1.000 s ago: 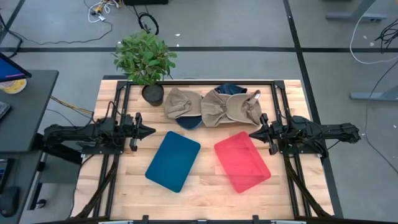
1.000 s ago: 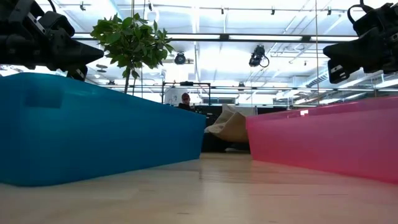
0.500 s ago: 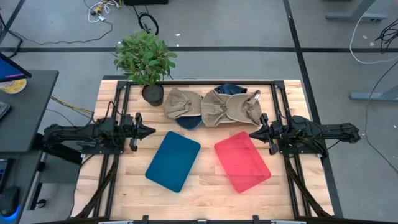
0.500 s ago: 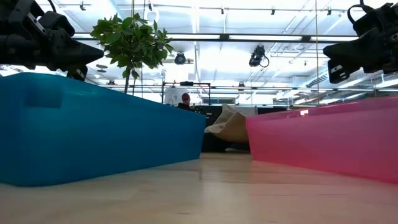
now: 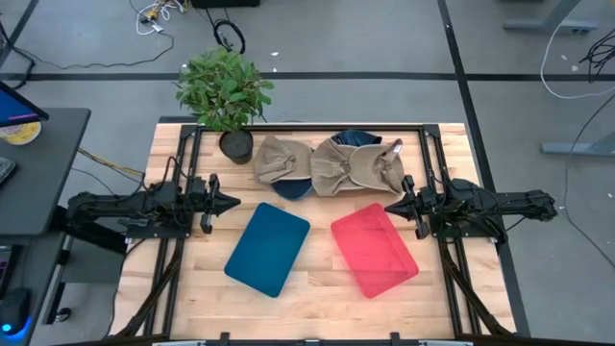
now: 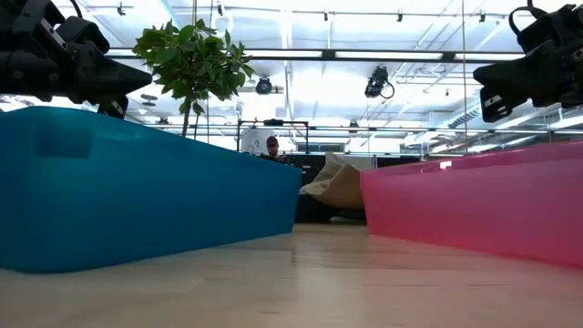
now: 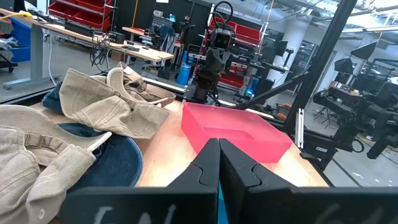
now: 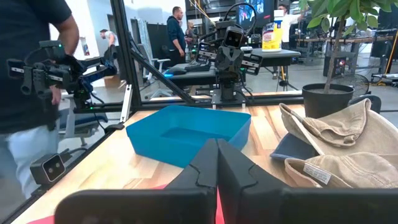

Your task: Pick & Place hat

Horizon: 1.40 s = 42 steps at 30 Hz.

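A heap of hats lies at the table's far middle. A beige hat and a second beige hat rest partly on dark blue hats. The heap also shows in the left wrist view and the right wrist view. Nearer stand a blue bin and a pink bin. My left gripper hovers shut at the table's left, pointing level toward the middle, its fingers together. My right gripper hovers shut at the right, facing it, its fingers together. Neither holds anything.
A potted plant stands at the far left corner beside the hats. A black frame runs along the table's far and side edges. Bare wood lies between and in front of the bins. A person stands beyond the table.
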Motion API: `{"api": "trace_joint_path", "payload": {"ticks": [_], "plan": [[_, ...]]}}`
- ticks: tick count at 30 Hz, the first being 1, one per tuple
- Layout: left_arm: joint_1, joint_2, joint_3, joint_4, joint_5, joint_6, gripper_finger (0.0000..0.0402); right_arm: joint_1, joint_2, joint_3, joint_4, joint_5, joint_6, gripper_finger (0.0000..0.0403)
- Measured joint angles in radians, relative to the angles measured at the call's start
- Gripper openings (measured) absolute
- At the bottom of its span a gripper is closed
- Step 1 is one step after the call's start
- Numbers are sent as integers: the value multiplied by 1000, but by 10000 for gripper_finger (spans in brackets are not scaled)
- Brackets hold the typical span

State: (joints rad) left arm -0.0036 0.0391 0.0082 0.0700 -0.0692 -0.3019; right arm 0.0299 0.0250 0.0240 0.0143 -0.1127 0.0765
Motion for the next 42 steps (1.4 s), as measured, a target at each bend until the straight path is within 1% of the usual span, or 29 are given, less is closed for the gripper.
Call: {"api": "trace_joint_path", "payload": {"ticks": [23,26,29,31,34,36,40,42], "plan": [[0,0,0,0,-8,4,3,0,0,0,0,0,0,4],[0,0,0,-33,-12,98,3,0,0,0,0,0,-11,4],[0,8,0,-34,-13,215,3,0,0,0,1,1,-90,4],[0,13,0,-28,-20,250,3,0,0,0,4,0,-138,4],[1,15,0,-19,-29,269,3,0,0,0,13,0,-155,4],[1,15,0,-17,-29,270,3,0,0,0,34,0,-119,4],[1,15,0,-1,-28,249,3,-1,0,0,102,7,119,4],[1,15,0,47,-28,197,3,-3,0,0,133,54,219,4]]}}
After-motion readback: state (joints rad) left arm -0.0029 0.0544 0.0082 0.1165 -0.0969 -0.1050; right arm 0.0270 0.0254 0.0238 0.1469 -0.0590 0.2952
